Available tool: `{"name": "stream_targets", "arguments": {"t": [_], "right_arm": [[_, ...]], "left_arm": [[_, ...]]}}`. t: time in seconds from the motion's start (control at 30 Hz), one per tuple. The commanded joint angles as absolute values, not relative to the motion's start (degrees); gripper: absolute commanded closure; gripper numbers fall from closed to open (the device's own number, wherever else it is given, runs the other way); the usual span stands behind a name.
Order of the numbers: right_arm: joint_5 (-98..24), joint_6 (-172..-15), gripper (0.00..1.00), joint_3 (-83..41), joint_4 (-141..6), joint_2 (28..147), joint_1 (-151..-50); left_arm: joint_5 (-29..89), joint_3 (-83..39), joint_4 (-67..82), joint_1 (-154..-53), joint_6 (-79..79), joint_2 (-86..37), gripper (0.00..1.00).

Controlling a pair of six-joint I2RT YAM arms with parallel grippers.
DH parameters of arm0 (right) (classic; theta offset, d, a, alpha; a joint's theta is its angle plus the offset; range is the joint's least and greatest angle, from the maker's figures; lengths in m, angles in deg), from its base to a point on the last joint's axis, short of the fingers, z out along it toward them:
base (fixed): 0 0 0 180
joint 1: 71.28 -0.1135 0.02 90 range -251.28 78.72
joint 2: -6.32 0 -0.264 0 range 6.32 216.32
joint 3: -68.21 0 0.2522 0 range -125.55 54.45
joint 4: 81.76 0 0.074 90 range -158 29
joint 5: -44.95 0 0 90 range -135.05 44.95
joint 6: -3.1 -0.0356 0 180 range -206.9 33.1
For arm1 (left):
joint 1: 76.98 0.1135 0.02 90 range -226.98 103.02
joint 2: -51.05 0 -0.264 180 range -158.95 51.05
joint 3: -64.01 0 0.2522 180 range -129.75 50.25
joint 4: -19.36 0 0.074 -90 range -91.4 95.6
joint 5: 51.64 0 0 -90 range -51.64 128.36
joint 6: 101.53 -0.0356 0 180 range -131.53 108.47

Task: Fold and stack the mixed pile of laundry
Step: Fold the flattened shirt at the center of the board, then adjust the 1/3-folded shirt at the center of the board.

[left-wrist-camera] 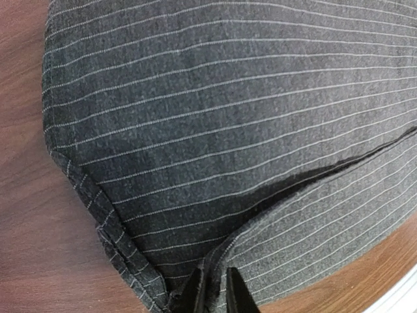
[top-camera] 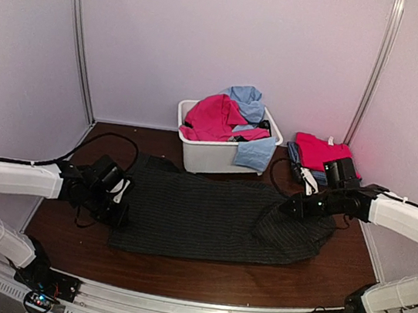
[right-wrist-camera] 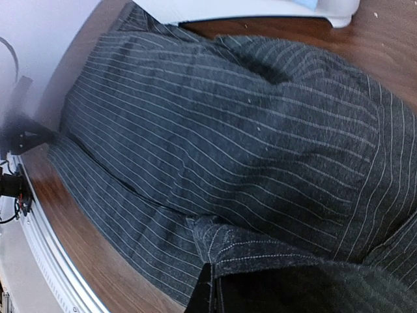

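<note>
A black pinstriped garment (top-camera: 208,219) (left-wrist-camera: 228,117) (right-wrist-camera: 228,130) lies spread flat across the middle of the table. At its left end, my left gripper (top-camera: 118,207) (left-wrist-camera: 217,295) sits low, fingers a little apart, with the garment's hem standing between them. My right gripper (top-camera: 289,208) (right-wrist-camera: 214,297) is shut on a stitched corner at the garment's right end, lifted and carried over the cloth. More of the laundry pile, a pink-red piece (top-camera: 214,118) and light blue pieces (top-camera: 246,99), fills the white tub (top-camera: 209,158).
The tub stands at the back centre, touching the garment's far edge. A folded pink-red garment (top-camera: 323,151) on blue checked cloth (top-camera: 295,151) lies at the back right, behind the right arm. Black cables (top-camera: 280,174) run beside it. White walls enclose three sides.
</note>
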State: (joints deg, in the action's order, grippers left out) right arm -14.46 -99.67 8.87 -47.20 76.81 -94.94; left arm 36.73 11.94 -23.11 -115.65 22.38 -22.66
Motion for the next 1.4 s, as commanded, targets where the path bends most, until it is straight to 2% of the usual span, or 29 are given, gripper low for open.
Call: {"name": "stream_targets", "arguments": {"t": [0.0, 0.17, 0.37, 0.4, 0.43, 0.5, 0.57, 0.6, 0.67, 0.87, 1.07, 1.2, 1.37], "right_arm": [[-20.7, -98.1, 1.00, 7.7, -40.8, 79.2, -97.4], [-17.6, -107.5, 1.00, 14.9, -41.1, 75.3, -103.9], [-12.7, -120.2, 0.98, 25.4, -39.1, 64.7, -105.5], [-13.5, -121.4, 0.82, 25.4, -37.2, 62.1, -105.4], [-14.7, -122.8, 0.58, 24.6, -35.4, 59.9, -105.5], [-18.7, -125.1, 0.26, 21.2, -33.0, 56.3, -105.4], [-26.5, -126.9, 0.04, 17.4, -32.0, 53.8, -104.9], [-30.7, -127.2, 0.01, 15.5, -31.2, 53.5, -104.0], [-36.4, -126.8, 0.00, 12.9, -30.0, 54.5, -99.9], [-37.0, -129.7, 0.01, 15.1, -36.3, 59.6, -80.3], [-40.9, -128.9, 0.07, 17.9, -40.8, 64.6, -70.3], [-36.6, -128.4, 0.12, 20.7, -50.7, 69.7, -64.6], [-33.2, -124.6, 0.17, 18.8, -61.2, 81.1, -62.4]], "left_arm": [[37.5, 10.1, -23.2, -115.3, 21.3, -23.2, 0.83], [39.8, 9.2, -23.9, -115.3, 20.9, -21.8, 0.66], [41.8, 7.6, -26.3, -115.3, 20.2, -22.3, 0.46], [42.6, 7.4, -26.9, -115.2, 20.3, -22.1, 0.42], [43.2, 7.1, -27.4, -115.0, 20.4, -21.9, 0.38], [43.0, 6.6, -27.3, -114.8, 20.3, -21.7, 0.33], [42.0, 5.4, -26.4, -114.7, 19.8, -22.2, 0.32], [41.1, 4.8, -26.1, -114.7, 19.5, -22.8, 0.31], [39.7, 3.9, -25.4, -114.7, 19.0, -24.1, 0.31], [38.4, 2.2, -24.6, -114.7, 17.8, -24.6, 0.31], [38.4, 2.9, -23.8, -114.7, 17.8, -23.5, 0.30], [38.4, 3.4, -22.9, -114.7, 17.7, -23.6, 0.30], [36.0, 2.4, -22.6, -114.7, 16.8, -24.0, 0.30]]}}
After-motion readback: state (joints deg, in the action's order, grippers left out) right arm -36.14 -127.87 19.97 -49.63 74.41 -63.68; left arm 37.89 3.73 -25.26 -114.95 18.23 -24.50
